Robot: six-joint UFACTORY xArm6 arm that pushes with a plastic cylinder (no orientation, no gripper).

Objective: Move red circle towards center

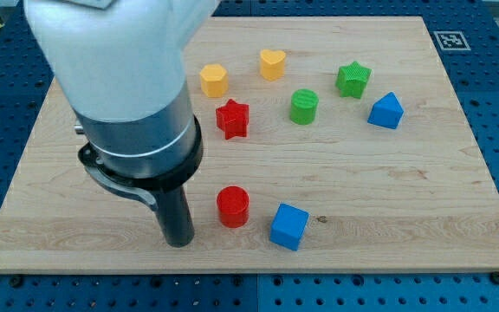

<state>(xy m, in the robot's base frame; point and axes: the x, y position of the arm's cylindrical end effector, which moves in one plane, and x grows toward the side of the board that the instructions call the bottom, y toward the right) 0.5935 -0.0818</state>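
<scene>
My tip [178,241] sits near the counter's [388,199] bottom edge, just left of the red plastic circle block [232,206]; no hand exists to open or hold. Next, I judge, swing below it and push toward the top edge.

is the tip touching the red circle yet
Apart. The camera view shows a strip of bare wood between my tip and the red circle, which sits to the tip's right.

Lab bench: blue perforated table [492,104], wooden board [388,199], fiducial tag [450,40].
</scene>
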